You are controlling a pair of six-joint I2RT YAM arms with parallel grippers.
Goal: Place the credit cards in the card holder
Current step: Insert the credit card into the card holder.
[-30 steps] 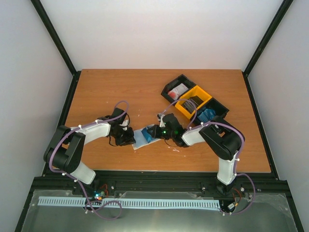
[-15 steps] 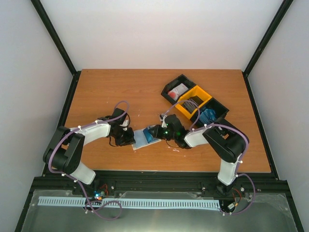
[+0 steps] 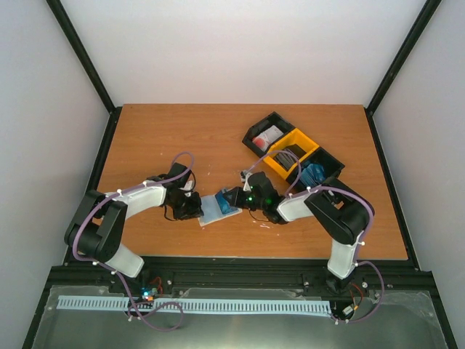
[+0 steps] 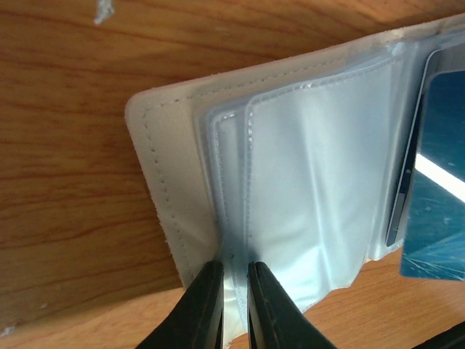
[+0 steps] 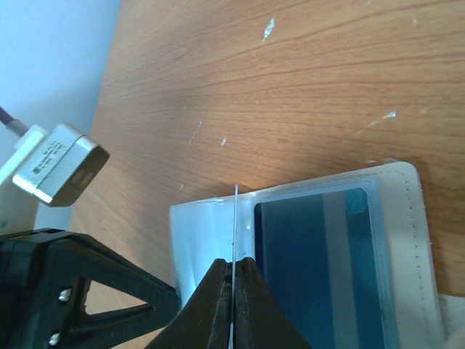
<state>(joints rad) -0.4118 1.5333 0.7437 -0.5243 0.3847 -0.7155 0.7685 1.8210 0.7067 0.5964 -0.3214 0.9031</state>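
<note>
Mid-insertion, to judge by the layout. Card holder spread open on the desk, near the front edge, between both arms. Left hand nearly closed, pinching a clear sleeve leaf of the holder at its lower edge, seemingly to pin it down. Right hand clamped tight on a credit card, held edge-on with its tip at the sleeve's edge. Next, probably: tilt that card flatter, line its leading edge up with the slot, then slide it in with the leaf pinned.

From the left wrist: stitched sleeve leaves fanned apart, not readable from above. From the right wrist: a second blue card already seated behind a clear window, plus the held one reduced to a thin line. From overhead: only a pale patch with some blue, yet also the black and yellow bins, well apart at the far right.
</note>
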